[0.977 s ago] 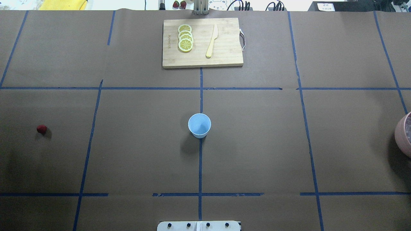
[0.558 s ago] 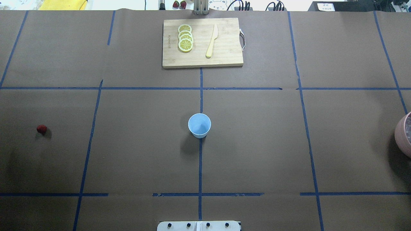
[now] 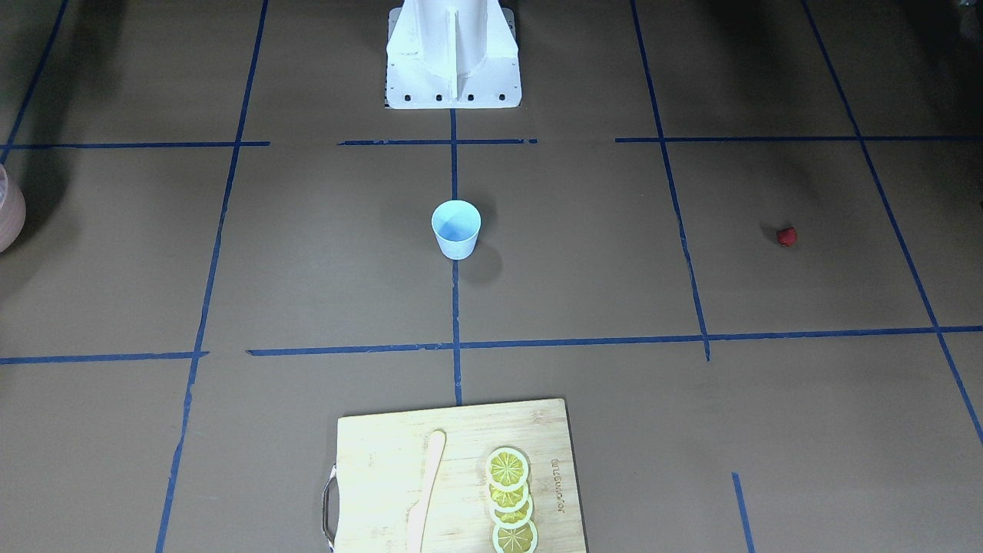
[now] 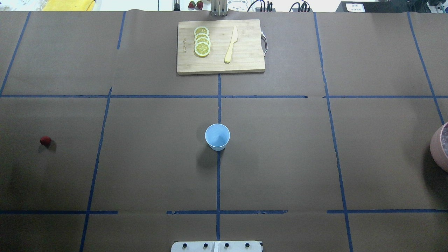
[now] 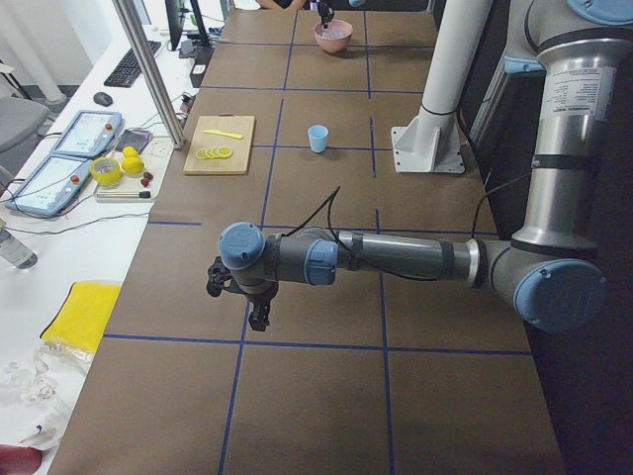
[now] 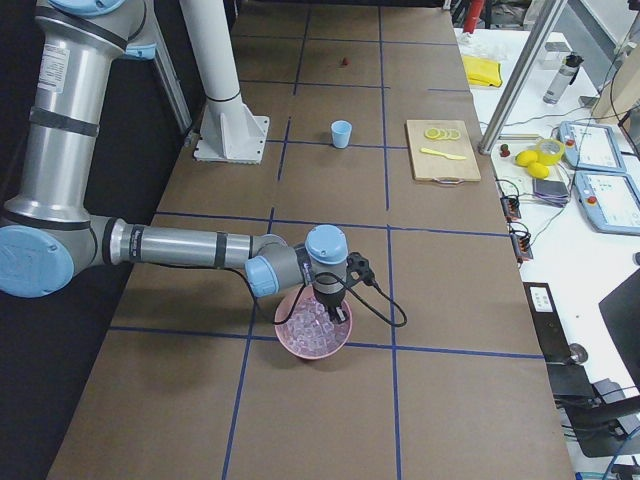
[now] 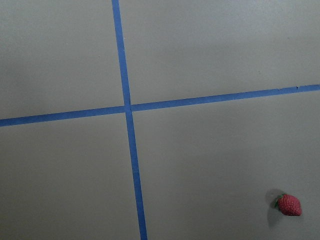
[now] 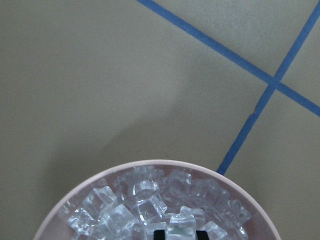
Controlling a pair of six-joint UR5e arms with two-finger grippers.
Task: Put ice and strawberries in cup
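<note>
1. The brown bench (image 4: 280,157), crossed by blue tape lines, fills the overhead view.
2. The right arm (image 6: 180,247) reaches level across the lower left of the right-side view, its wrist bent downward. The right pincer (image 6: 332,312) dips into the pink bowl. In its wrist view only two dark fingertips (image 8: 159,234) show at the bottom edge, set apart with one cube between them. They clamp it.
3. The left arm (image 5: 396,259) lies stretched level across the middle of the left-side view. The left pincer (image 5: 259,315) points down above bare bench and touches nothing. I cannot tell how far apart its fingers stand.
4. The wooden cutting board (image 4: 248,42) sits at top centre of the overhead view. On it are overlapping lemon slices (image 4: 202,41) and a pale knife (image 4: 231,44).
5. The pink bowl (image 6: 312,352) is cut by the right edge of the overhead view, well apart from the cup.
6. The cup (image 4: 217,137), light blue and upright, stands at the centre on a tape line, with nothing visible inside.
7. The strawberry (image 4: 45,140) lies alone on the bench at the far left of the overhead view, and in the lower right corner of the left wrist view.
8. The ice (image 8: 135,200), clear cubes, is heaped in the bowl.
</note>
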